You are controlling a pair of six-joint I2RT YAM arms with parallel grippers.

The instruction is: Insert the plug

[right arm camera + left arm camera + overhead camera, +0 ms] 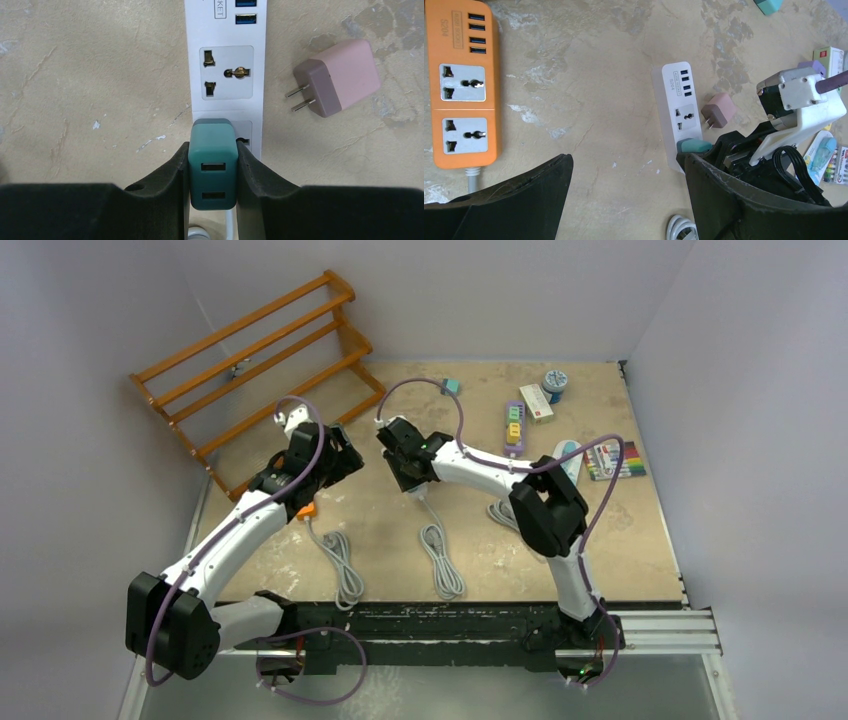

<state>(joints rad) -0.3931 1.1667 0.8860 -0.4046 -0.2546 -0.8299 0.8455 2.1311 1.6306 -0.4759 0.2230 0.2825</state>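
The right gripper [212, 167], low in the frame, pinches the teal plug [212, 145] at the lower socket [246, 136] of the white strip [225, 30], which should be pressed squarely in (left gripper [628, 167] hangs spread, empty).

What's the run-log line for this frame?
right gripper: shut on teal charger at lower socket of white power strip | left gripper: open, empty | pink charger: loose beside strip

You're in a robot lab cell: plain pale walls [760, 340] box in a worn counter [620, 540], left arm [230, 535] and right arm [480, 465] bolted to a metal rail [665, 630]
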